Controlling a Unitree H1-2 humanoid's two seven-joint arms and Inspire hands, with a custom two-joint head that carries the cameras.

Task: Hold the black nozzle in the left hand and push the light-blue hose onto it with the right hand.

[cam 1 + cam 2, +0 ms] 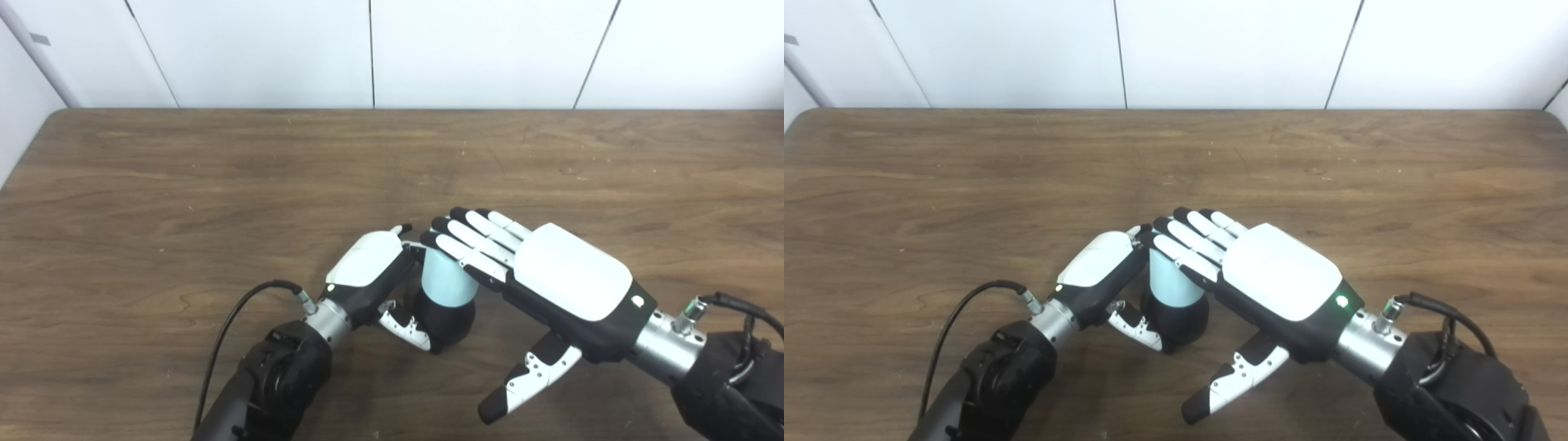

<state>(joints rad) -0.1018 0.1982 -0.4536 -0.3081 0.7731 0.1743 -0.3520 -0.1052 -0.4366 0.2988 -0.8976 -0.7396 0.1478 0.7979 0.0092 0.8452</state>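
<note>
Pressing flat with my open right hand (569, 278) on the light-blue hose (446, 278), I fear tipping the black nozzle (450, 321) gripped by my left hand (373, 269) on the bench (184, 196).

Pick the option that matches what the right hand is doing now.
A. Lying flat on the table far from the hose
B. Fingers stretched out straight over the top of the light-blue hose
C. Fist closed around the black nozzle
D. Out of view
B: the right hand has its fingers extended flat over the top of the light-blue hose, thumb hanging free.
</note>
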